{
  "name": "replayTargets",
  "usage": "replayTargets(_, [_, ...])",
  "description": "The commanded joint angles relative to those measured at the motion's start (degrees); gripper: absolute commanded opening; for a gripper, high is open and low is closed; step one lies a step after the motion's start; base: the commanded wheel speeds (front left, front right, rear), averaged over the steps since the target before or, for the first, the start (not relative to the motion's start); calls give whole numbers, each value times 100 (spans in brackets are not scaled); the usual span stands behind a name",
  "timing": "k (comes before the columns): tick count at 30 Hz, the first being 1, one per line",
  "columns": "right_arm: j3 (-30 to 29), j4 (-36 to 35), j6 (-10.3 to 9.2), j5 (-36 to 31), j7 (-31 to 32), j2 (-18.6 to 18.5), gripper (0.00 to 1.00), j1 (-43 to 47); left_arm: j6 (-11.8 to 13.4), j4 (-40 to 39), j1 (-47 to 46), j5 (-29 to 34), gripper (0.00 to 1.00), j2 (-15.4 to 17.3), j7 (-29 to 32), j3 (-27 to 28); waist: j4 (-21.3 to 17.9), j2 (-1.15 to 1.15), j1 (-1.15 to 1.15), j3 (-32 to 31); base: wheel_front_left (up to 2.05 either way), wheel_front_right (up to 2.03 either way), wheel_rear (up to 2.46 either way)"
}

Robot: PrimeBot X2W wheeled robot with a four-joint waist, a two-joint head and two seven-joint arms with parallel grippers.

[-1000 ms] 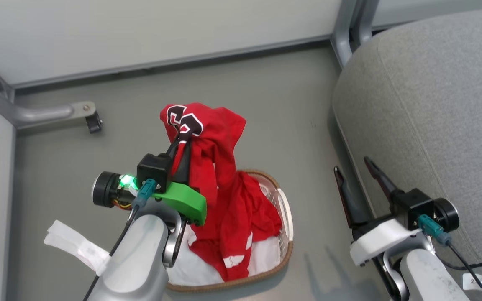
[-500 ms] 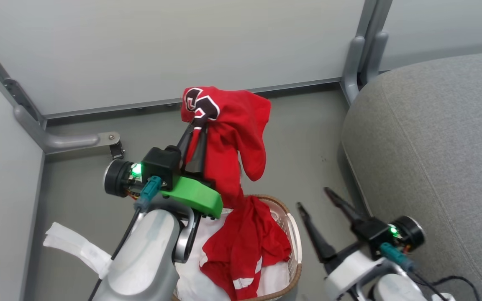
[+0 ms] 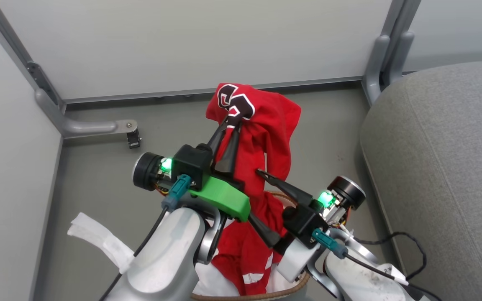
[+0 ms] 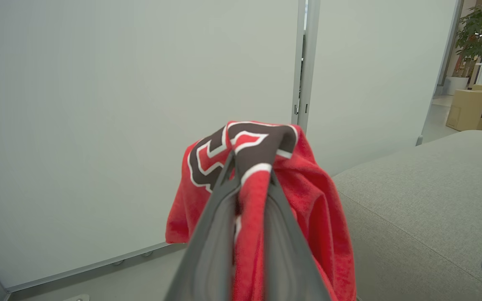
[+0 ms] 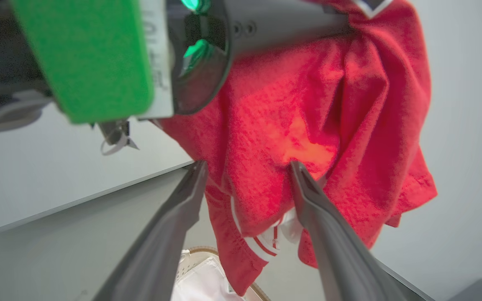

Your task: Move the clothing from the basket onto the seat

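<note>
Bright, even, diffuse light leaves only faint soft shadows on the floor (image 3: 94, 179), while in the right wrist view the green mount (image 5: 94, 54) at upper left is blurred and the clothing (image 5: 308, 121) glows orange at centre.

1. From the head, looking steeply down at the floor (image 3: 98, 175).
2. From the left wrist, facing level along the left pincer (image 4: 251, 167) toward the wall (image 4: 98, 104).
3. From the right wrist, close against the clothing (image 5: 287, 104), shared with both other views.
</note>
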Motion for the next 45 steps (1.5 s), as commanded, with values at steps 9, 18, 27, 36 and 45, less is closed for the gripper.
replayTargets(9, [-124, 850, -6, -680, -9, 120, 100, -539, 166, -41, -227, -412, 0, 16, -37, -549, 258, 0, 0, 28, 0, 0, 0])
replayTargets(18, [-267, 778, -6, 39, -9, 124, 0, -632, 314, -46, -261, -788, 0, 16, -46, -950, 397, 0, 0, 4, 0, 0, 0])
replayTargets(27, [-629, 527, -6, 187, -10, 124, 0, -502, 390, 43, -238, -504, 100, 50, -43, -798, 20, 0, 0, 125, 0, 0, 0])
replayTargets(36, [-1377, -360, -7, 148, -11, 129, 0, -318, 266, 50, -77, -218, 100, 172, -41, -473, -1090, 0, 0, 384, 0, 0, 0])
replayTargets(45, [-1967, -907, -7, 200, -11, 131, 0, -203, 106, 103, 57, 81, 100, 308, -40, -223, -2468, 0, 0, 566, 0, 0, 0])
